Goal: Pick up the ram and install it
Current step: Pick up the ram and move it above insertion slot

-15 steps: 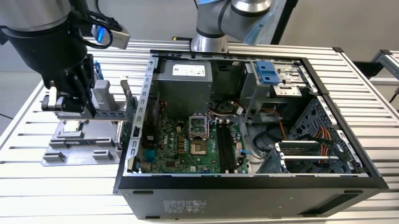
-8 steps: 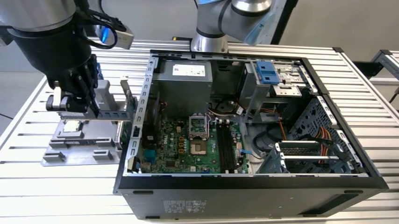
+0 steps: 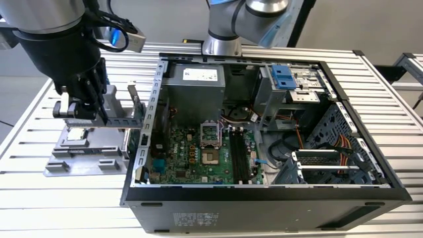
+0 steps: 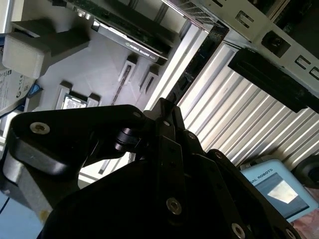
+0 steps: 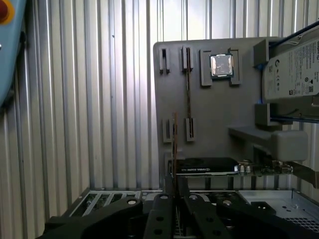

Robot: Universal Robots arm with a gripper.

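My gripper (image 3: 100,115) hangs over the gray holder plate (image 3: 89,156). Its fingers are pinched tight on the ram (image 5: 174,144), with no more gap between them than the board's thin edge. In the first wrist view I see the ram held on edge above the plate, beside a second stick (image 5: 188,94) seated in the plate's slots. The open computer case (image 3: 264,201) stands just beside the plate.

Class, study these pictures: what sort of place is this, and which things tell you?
Likely a robotics lab bench for computer assembly: an open computer case, motherboard bare, lies on a slatted metal table beside a grey parts holder, over which a robot claw grips a ram.
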